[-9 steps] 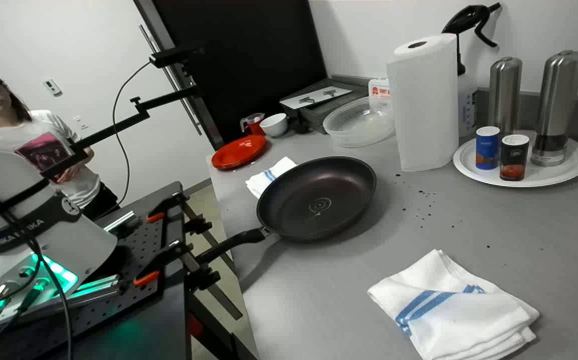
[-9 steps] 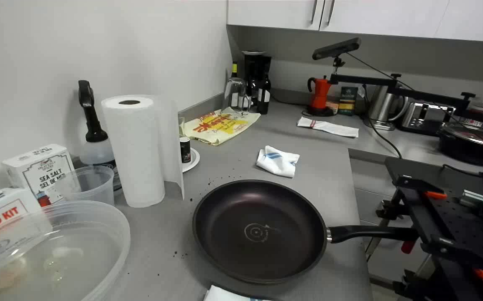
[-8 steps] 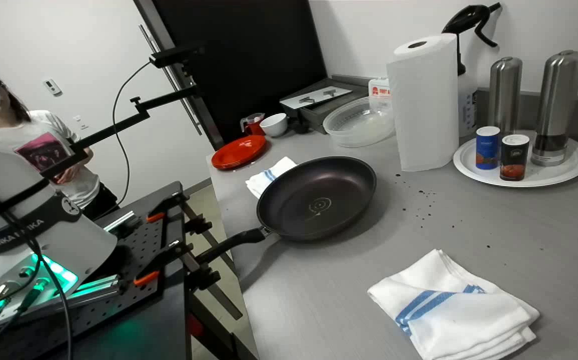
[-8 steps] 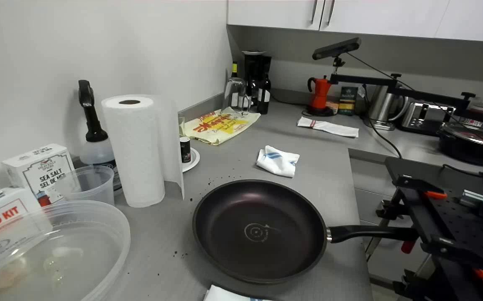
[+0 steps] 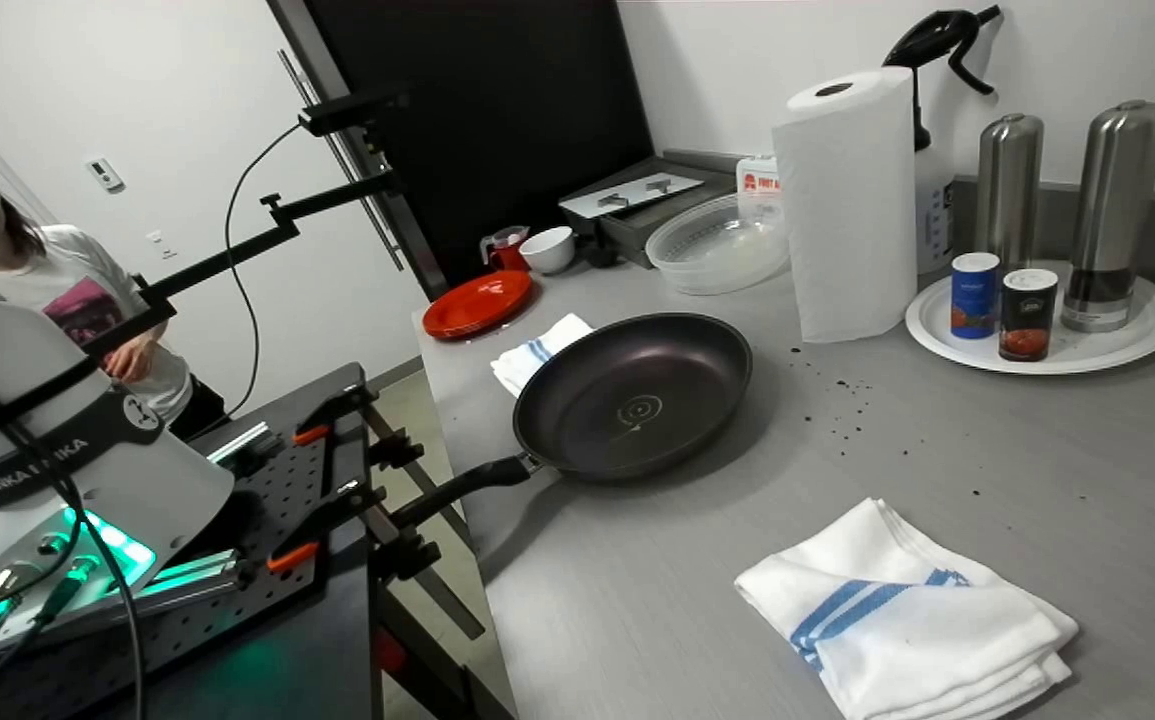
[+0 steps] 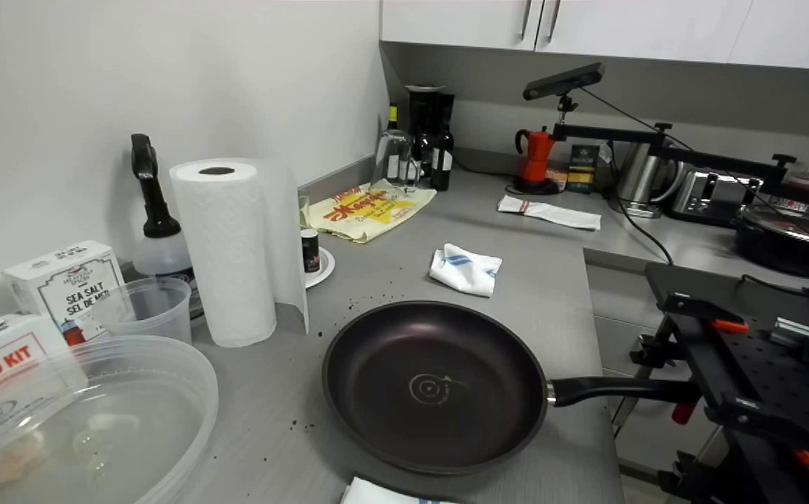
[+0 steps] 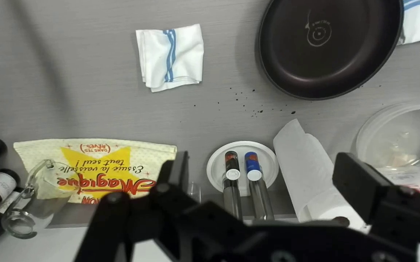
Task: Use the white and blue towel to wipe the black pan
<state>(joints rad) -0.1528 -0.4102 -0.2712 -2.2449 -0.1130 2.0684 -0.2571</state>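
The gripper shows only in the wrist view, its fingers spread wide and holding nothing; its dark, blurred body covers part of the paper towel roll. That view's top edge cuts off the black pan. In both exterior views I see the pan's whole round, and its handle juts past the edge of the counter, its far end hard to make out against a black clamp. Near the pan but apart from it lies the white and blue towel, folded. On the pan's opposite side a second striped cloth is partly hidden; whether they touch I can't tell. Dark specks dot the counter just beside the pan. Well apart from the pan stands a person, head mostly behind the robot arm.
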